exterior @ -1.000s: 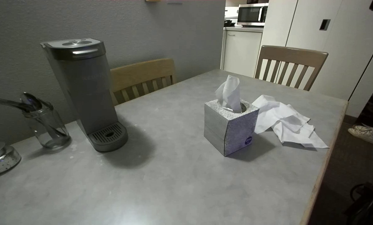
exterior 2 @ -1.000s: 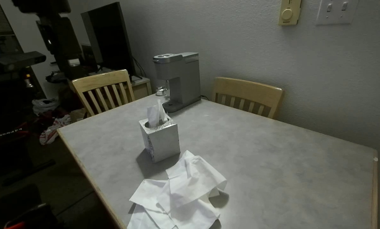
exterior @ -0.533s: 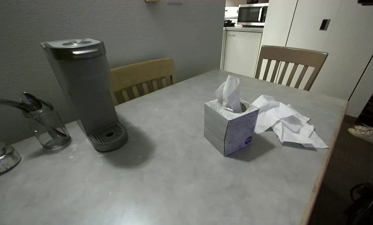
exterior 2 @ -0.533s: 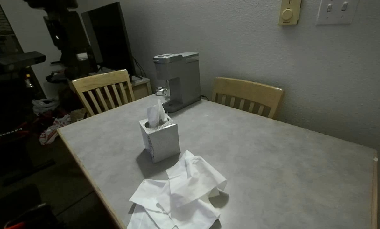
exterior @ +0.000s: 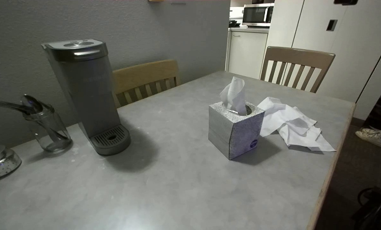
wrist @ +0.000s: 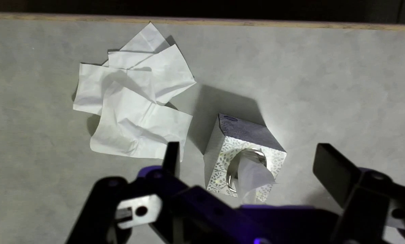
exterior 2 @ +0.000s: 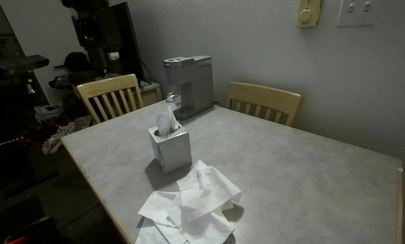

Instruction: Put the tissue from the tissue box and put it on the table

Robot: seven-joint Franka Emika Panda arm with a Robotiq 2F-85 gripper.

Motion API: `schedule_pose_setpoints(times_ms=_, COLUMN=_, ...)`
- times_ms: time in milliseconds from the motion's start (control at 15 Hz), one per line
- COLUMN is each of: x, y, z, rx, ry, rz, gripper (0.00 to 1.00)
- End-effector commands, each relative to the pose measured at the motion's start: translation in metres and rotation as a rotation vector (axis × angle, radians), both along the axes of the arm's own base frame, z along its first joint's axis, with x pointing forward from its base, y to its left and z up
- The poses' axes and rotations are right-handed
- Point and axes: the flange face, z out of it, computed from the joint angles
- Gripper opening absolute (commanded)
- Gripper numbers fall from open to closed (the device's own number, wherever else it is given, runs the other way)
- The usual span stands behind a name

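Note:
The tissue box (exterior: pixel 235 131) stands upright on the grey table (exterior: pixel 165 191) in both exterior views (exterior 2: pixel 172 150). A white tissue (exterior: pixel 234 95) sticks up out of its top slot, also in the wrist view (wrist: pixel 253 176). Several loose white tissues (exterior 2: pixel 195 206) lie crumpled on the table beside the box. My gripper (wrist: pixel 246 147) is open and empty in the wrist view. Its fingers are spread to either side of the box, seen from above. The gripper's body hides the near end of the tissue. In an exterior view, only a dark bit of the arm (exterior: pixel 346 2) shows at the top edge.
A tall grey coffee maker (exterior: pixel 85 92), a glass jar with cutlery (exterior: pixel 51 131) and a low lidded jar (exterior: pixel 0 163) stand along the wall side. Wooden chairs (exterior 2: pixel 263 100) surround the table. The table's edge (wrist: pixel 202 21) runs beyond the loose tissues.
The dark arm has moved right in an exterior view and left along the top edge in an exterior view, toward the box's side. The box and tissues have not moved.

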Motion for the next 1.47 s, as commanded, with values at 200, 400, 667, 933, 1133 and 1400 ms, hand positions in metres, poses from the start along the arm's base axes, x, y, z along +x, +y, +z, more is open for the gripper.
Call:
schedule_pose_setpoints(times_ms=200, x=-0.001, y=-0.002, z=-0.001, rx=0.005, ry=-0.025, rz=0.021, gripper=1.0)
schedule_pose_setpoints(times_ms=400, x=0.012, y=-0.005, z=0.0, rx=-0.013, ry=-0.082, rz=0.051, gripper=1.0)
schedule_pose_setpoints(times_ms=667, x=0.029, y=-0.017, z=-0.01, rx=-0.01, ry=-0.14, rz=0.097, gripper=1.0)
schedule_pose_setpoints(times_ms=933, x=0.044, y=-0.039, z=-0.027, rx=0.02, ry=-0.188, rz=0.187, gripper=1.0)
schedule_pose_setpoints(times_ms=1133, x=0.055, y=-0.055, z=-0.035, rx=0.071, ry=-0.234, rz=0.273, gripper=1.0)
schedule_pose_setpoints(times_ms=1400, x=0.069, y=-0.064, z=-0.038, rx=0.191, ry=-0.294, rz=0.422, gripper=1.0)
